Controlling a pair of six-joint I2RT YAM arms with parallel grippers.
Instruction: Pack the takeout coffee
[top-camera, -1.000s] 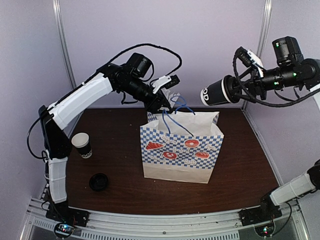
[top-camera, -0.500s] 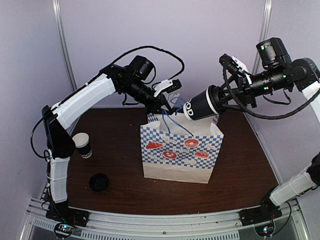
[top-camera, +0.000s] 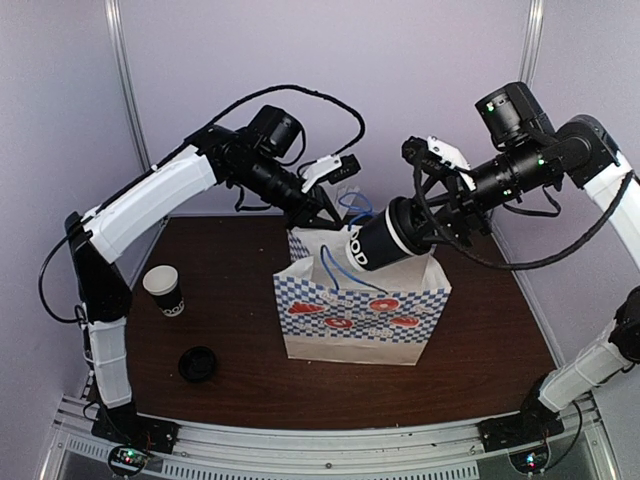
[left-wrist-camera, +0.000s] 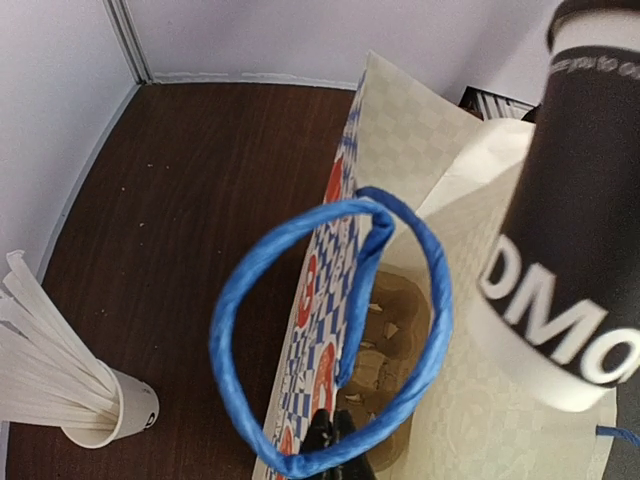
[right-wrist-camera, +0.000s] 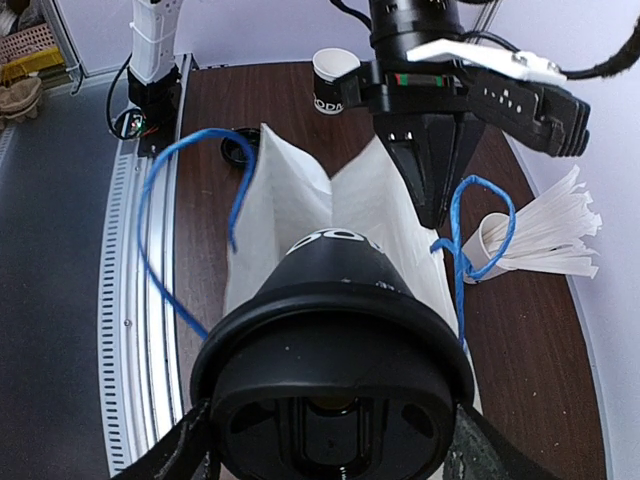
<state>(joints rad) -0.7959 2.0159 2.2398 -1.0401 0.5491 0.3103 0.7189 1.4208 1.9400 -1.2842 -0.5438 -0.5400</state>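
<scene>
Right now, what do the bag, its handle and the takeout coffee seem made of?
The bag: creased matte paper, printed checks. The handle: twisted blue cord, probably paper. The takeout coffee: matte paper-looking wall; smooth, likely plastic lid.

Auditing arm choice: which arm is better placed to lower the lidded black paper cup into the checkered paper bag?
Right. Right gripper holds the black lidded paper cup over the blue-checkered paper bag; left gripper pinches its paper rim.

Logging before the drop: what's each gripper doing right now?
Left gripper: shut on the bag's paper rim.
Right gripper: shut on the takeout coffee.
</scene>
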